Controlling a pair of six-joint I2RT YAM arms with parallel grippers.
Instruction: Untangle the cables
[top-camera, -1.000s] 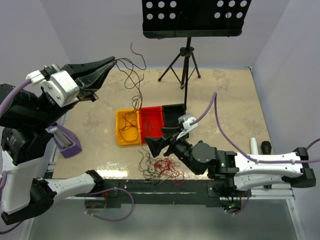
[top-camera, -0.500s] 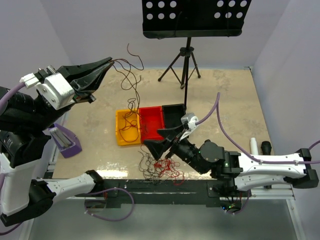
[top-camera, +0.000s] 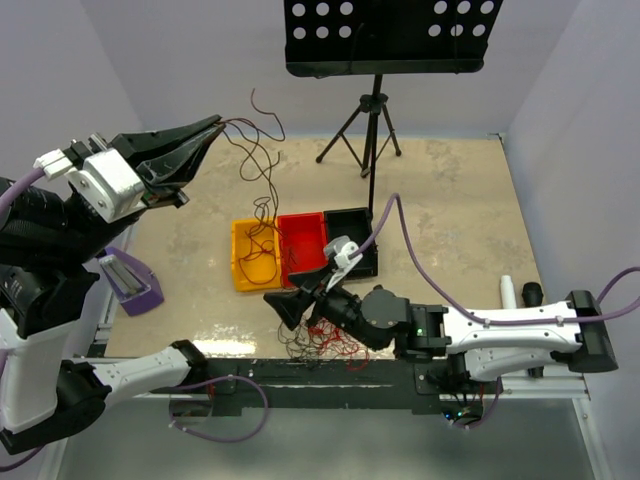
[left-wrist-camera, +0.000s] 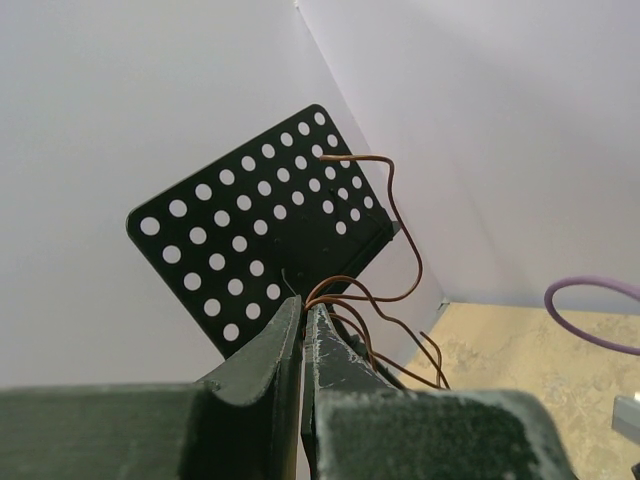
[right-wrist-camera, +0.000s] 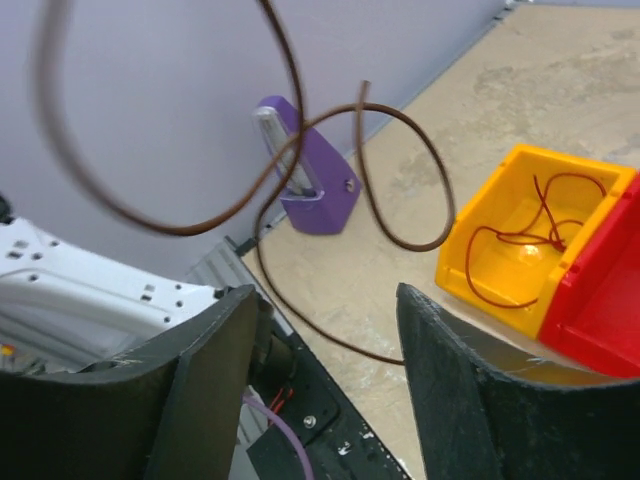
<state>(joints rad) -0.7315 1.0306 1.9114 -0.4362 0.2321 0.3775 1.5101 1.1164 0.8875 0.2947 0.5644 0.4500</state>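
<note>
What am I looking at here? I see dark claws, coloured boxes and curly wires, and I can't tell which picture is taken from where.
These are two robot arms fixed at the near edge of a table. Each ends in a two-finger claw called a gripper. The wide picture looks down from above and behind the arms. The other two come from a small camera on each wrist, so each shows that arm's own fingers.

The left gripper is raised and shut on a few brown cables, which hang down towards the yellow bin. The right gripper is open, well above the table, at the hanging brown cables. Beside the yellow bin sit a red bin and a black bin. A black music stand stands behind.
</note>
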